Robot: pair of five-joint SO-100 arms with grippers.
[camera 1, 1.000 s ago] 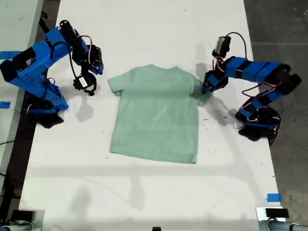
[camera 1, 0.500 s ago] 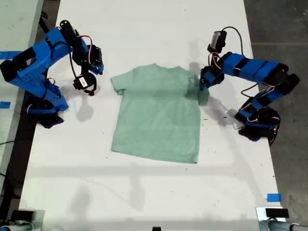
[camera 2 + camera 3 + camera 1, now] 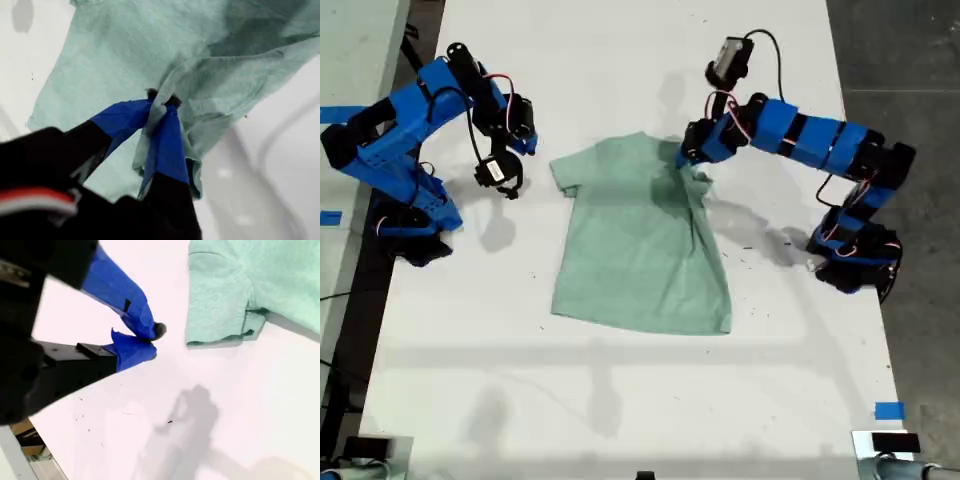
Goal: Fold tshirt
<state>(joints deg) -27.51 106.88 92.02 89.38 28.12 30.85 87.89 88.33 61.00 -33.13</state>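
Currently the tshirt [image 3: 640,240] lay flat at the centre of the white surface [image 3: 620,400]. My first gripper [image 3: 160,102], jaws clamped on the sleeve [image 3: 698,180] at the exterior view's right, held it lifted over the body. My second gripper [image 3: 150,342], jaws nearly closed and empty, hovered beside the other sleeve [image 3: 215,305]. Judgement: first fold begun; the rest remained.

Bright, even overhead light washes the white desk [image 3: 620,400]; soft arm shadows fall on it. Wrist views blur, perhaps from motion, near each tool.
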